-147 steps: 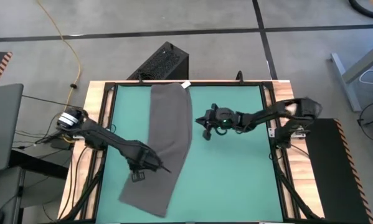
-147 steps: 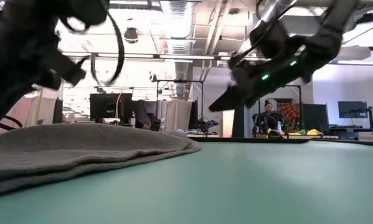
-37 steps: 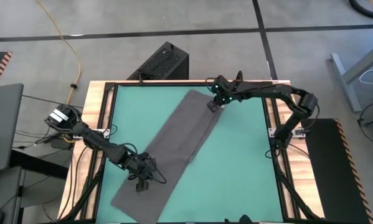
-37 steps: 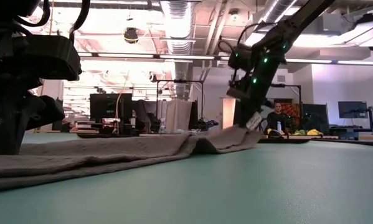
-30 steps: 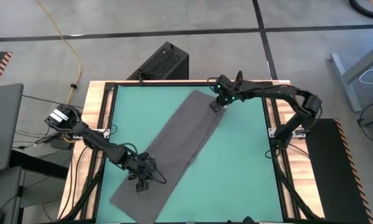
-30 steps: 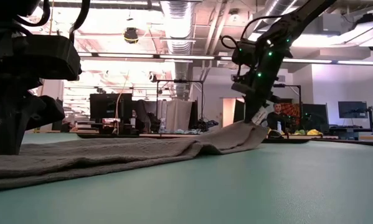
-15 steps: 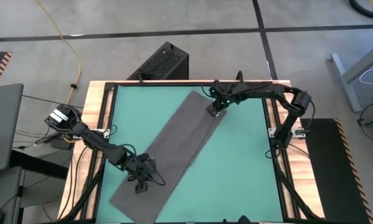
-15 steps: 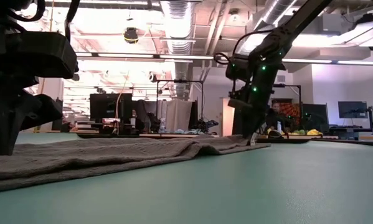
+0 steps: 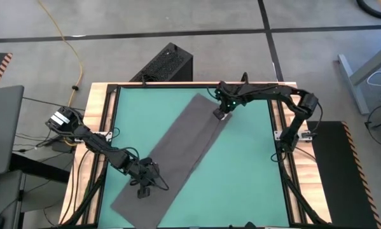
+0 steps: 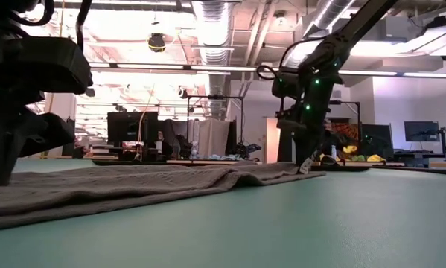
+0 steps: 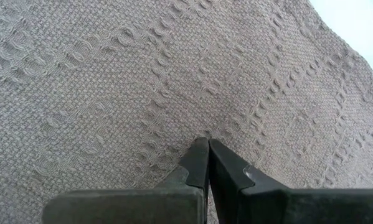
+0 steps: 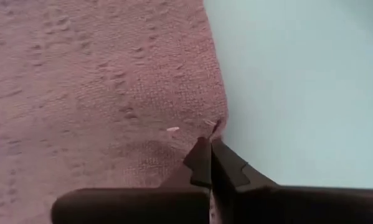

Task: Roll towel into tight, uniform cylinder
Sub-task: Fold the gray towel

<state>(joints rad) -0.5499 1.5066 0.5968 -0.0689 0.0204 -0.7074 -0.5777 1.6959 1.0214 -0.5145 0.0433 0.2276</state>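
Left gripper [image 9: 143, 186] clenched, tips pressed onto the towel [image 9: 171, 156] near its front end, no cloth visibly pinched; towel lies flat, diagonal across the green table [image 9: 247, 165] from front-left to back-right; right gripper [image 9: 222, 114] clenched at the far corner, fingertips at the towel's edge.

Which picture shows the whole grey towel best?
The high view: the towel lies flat, diagonal across the table, most of its outline visible. The low view shows only its rumpled side; both wrist views show just patches of weave.
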